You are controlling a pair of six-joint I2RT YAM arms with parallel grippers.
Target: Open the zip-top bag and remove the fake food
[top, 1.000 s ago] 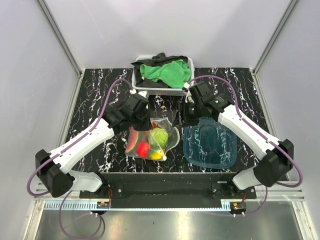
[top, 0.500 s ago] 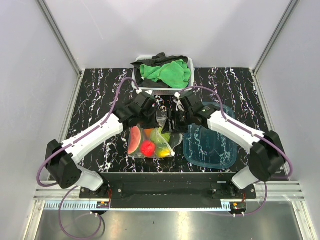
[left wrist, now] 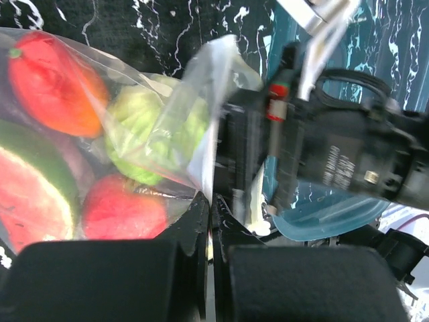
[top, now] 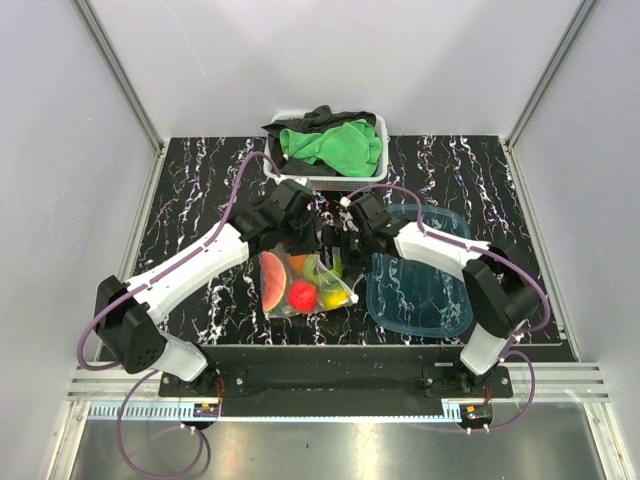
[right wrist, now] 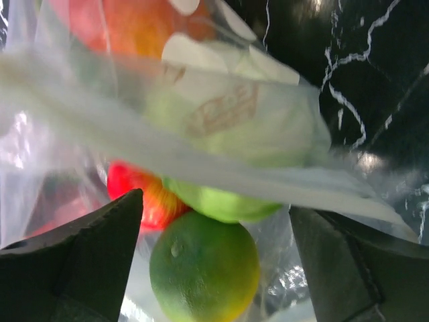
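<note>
The zip-top bag (top: pixel 312 262) lies at the table's middle front, holding the fake food: a watermelon slice (top: pixel 270 282), a red round fruit (top: pixel 303 295) and a yellow-green fruit (top: pixel 335 296). My left gripper (top: pixel 308 233) is at the bag's far edge. In the left wrist view it (left wrist: pixel 210 204) is shut on a raised flap of the bag (left wrist: pixel 201 100), beside the green leafy ball (left wrist: pixel 151 134). My right gripper (top: pixel 337 246) is at the bag's right edge, facing the left one. In the right wrist view it (right wrist: pixel 214 258) is open, its fingers (right wrist: pixel 80 261) either side of the yellow-green fruit (right wrist: pixel 204 275).
A translucent teal tub (top: pixel 425 295) lies just right of the bag, under my right arm. A white basket (top: pixel 275 160) with green and black cloths stands at the back middle. Enclosure walls stand on the left, right and far sides.
My right gripper has come down and opened wider at the bag's right edge. My left gripper has moved a little right and forward with the flap. The bag has shifted slightly.
</note>
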